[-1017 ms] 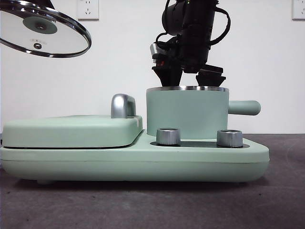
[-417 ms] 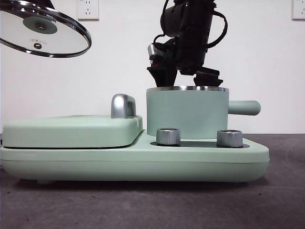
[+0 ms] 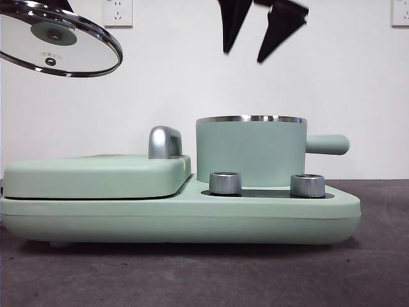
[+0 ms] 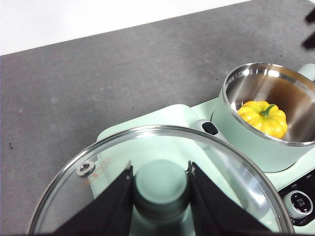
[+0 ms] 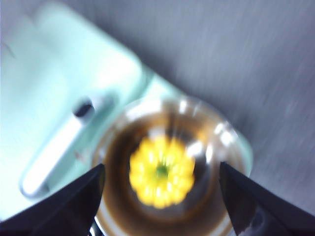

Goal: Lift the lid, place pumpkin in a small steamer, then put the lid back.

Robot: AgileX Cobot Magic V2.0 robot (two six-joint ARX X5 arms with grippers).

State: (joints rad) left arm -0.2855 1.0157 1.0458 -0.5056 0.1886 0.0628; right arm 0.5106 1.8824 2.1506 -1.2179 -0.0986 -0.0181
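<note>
The pumpkin [image 4: 263,118] sits down inside the small steamer [image 3: 250,153], on its shiny steel bottom. It is yellow with a little green stem on top. From the front you cannot see it, because the pot wall hides it. The pot has a steel rim and a short side handle [image 3: 327,144] that sticks out to one side.

Right above the pot hangs the right gripper [image 3: 254,46]. Its two black jaws are spread wide apart and hold nothing. Its own camera looks straight down at the pumpkin in the pot, but that picture is blurry.

The lid [image 3: 56,43] is high up in the air, well off to the side of the pot and tilted a bit. The left gripper [image 4: 161,191] has its jaws squeezed tight on the green knob [image 4: 161,186] in the middle of the glass.

The pot stands on a big green cooker [image 3: 179,214]. Two silver dials [image 3: 225,183] sit in front of the pot. Beside the pot is a flat green cover [image 3: 96,174] with a shiny handle [image 3: 164,141]. The cooker rests on a dark grey tabletop [image 3: 204,275]. Behind it is a white wall with a socket [image 3: 118,11].
</note>
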